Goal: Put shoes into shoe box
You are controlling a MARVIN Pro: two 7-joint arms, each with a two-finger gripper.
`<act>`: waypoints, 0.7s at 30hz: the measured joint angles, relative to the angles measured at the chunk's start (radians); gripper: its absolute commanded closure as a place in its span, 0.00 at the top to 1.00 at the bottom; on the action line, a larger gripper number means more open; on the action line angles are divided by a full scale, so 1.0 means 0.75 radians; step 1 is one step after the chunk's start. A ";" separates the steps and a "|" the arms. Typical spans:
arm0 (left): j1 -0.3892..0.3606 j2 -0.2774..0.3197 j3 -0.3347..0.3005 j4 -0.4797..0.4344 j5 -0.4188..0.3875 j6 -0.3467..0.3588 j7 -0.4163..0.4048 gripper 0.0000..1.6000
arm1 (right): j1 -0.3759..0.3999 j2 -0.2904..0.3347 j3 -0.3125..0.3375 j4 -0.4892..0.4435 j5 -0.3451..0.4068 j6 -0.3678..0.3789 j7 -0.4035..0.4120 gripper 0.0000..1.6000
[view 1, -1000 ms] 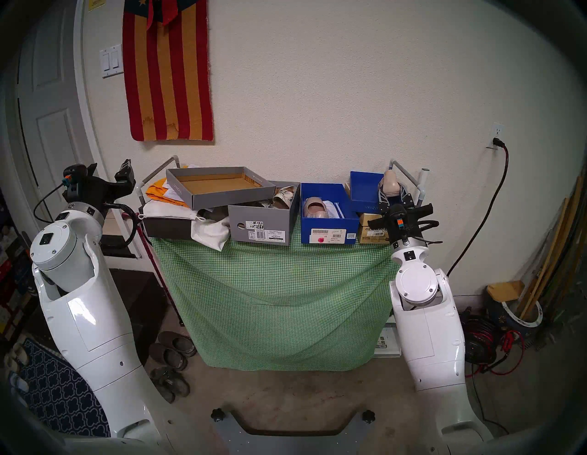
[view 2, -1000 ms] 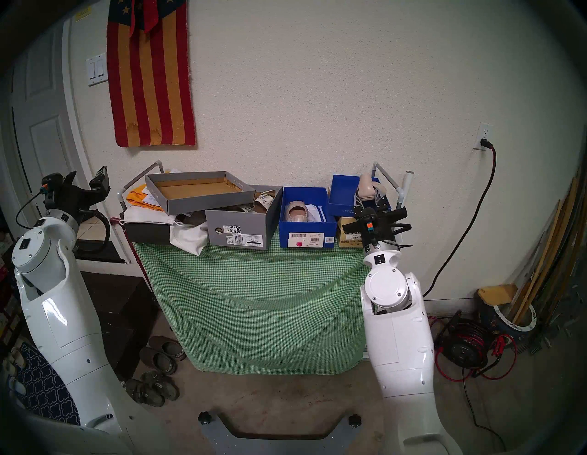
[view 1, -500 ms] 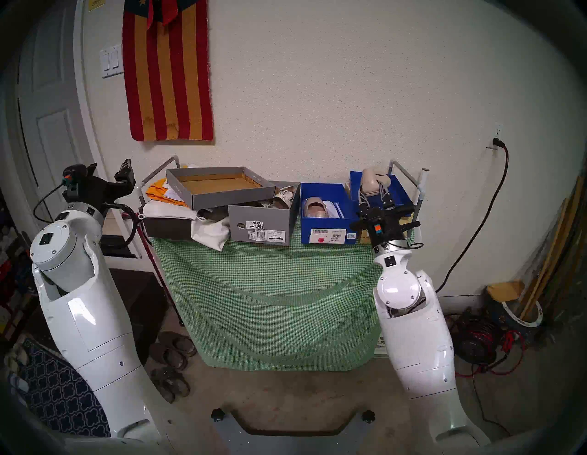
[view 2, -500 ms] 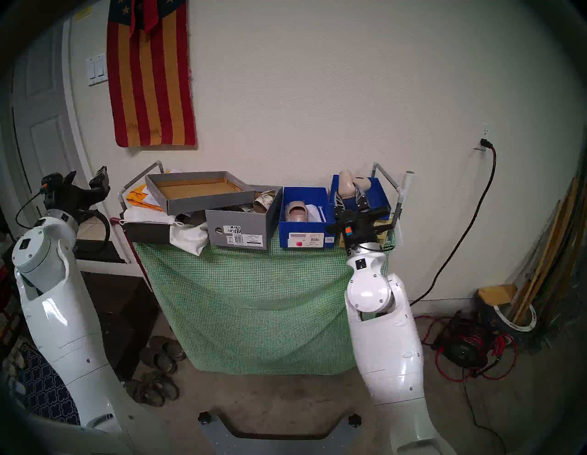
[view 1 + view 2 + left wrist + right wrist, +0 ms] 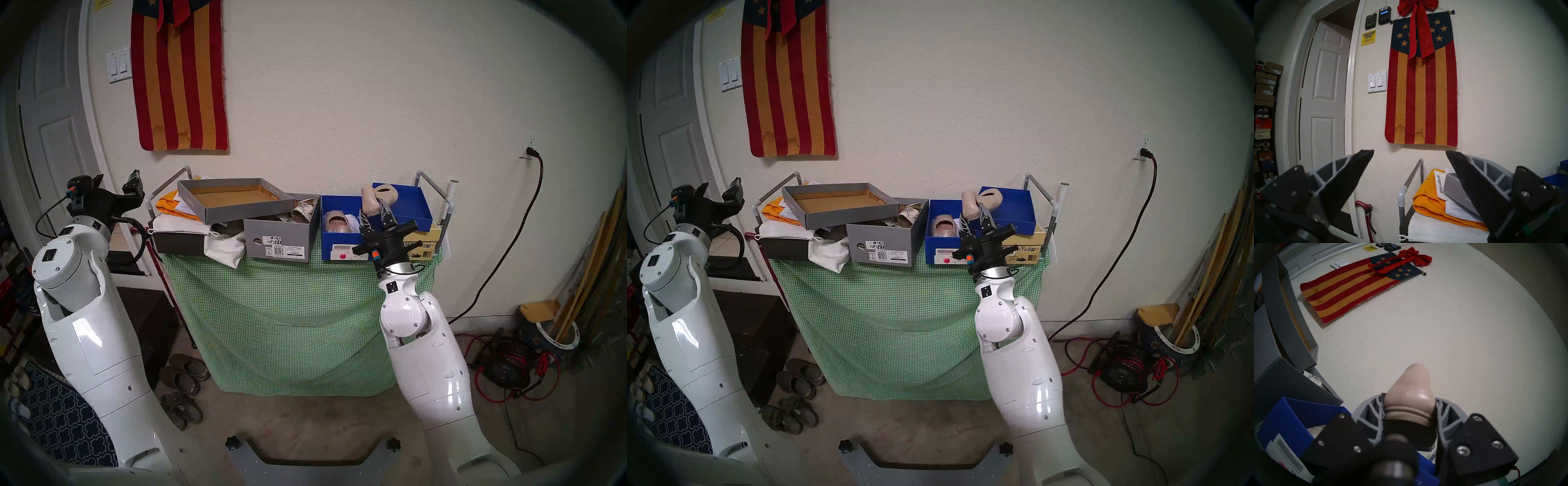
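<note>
My right gripper (image 5: 374,211) is shut on a beige ballet flat (image 5: 369,201), held toe-up over the right edge of the open blue shoe box (image 5: 342,203). The wrist view shows the flat (image 5: 1412,387) squeezed between both fingers, with the blue box (image 5: 1293,412) below left. A second beige flat (image 5: 336,222) lies inside that box. Snake-print sandals (image 5: 303,210) sit in the grey shoe box (image 5: 276,237), whose lid (image 5: 234,200) leans across it. My left gripper (image 5: 1409,152) is open and empty, raised left of the table.
A blue lid (image 5: 414,207) rests on a tan box (image 5: 422,237) at the table's right end. A white dust bag (image 5: 224,247) and orange cloth (image 5: 1432,203) lie at the left. Grey rails (image 5: 437,190) flank the table. Slip-ons (image 5: 185,373) lie on the floor.
My right arm has swung left with the beige flat, from over the blue lid to the right edge of the blue box. The left arm has not moved.
</note>
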 measured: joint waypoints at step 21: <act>-0.001 -0.001 0.000 0.000 0.000 -0.001 0.000 1.00 | 0.181 -0.058 -0.081 0.265 -0.089 0.104 0.066 0.00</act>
